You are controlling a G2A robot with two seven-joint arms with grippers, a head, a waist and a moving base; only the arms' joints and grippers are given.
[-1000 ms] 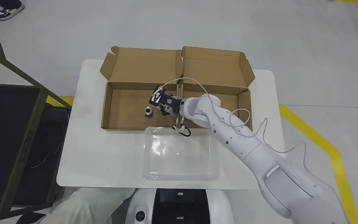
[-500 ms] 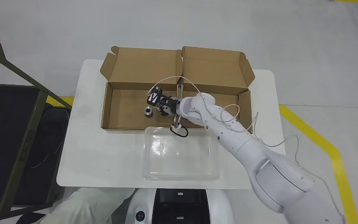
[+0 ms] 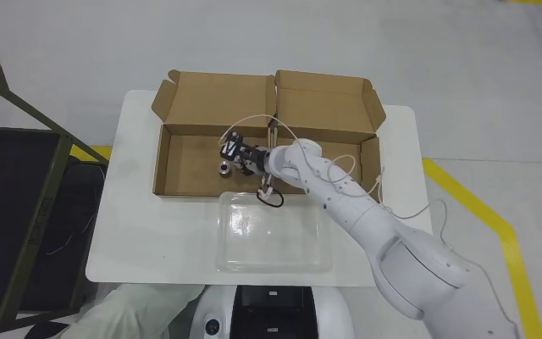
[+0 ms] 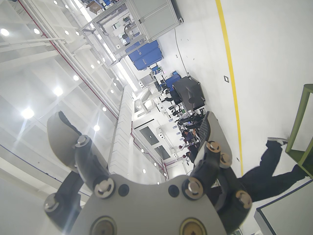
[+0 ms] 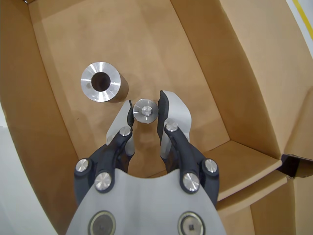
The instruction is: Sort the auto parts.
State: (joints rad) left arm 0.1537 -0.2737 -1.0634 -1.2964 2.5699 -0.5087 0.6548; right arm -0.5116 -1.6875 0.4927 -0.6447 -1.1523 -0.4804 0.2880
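Our right arm (image 3: 364, 212) reaches out long, with the elbow lightly bent. Its wrist (image 3: 288, 163) sits just behind the right end effector (image 3: 231, 152), which tips downward. The two fingers (image 5: 168, 108) of that end effector stand a little apart, and their dark pads sit either side of a small metal part (image 5: 146, 111) at the very tips. Our left end effector (image 4: 133, 121) points roughly level, its fingers (image 4: 58, 133) spread wide apart.

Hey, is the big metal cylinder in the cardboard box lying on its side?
No, the metal cylinder stands on end on the floor of the cardboard box, with its open bore facing up.
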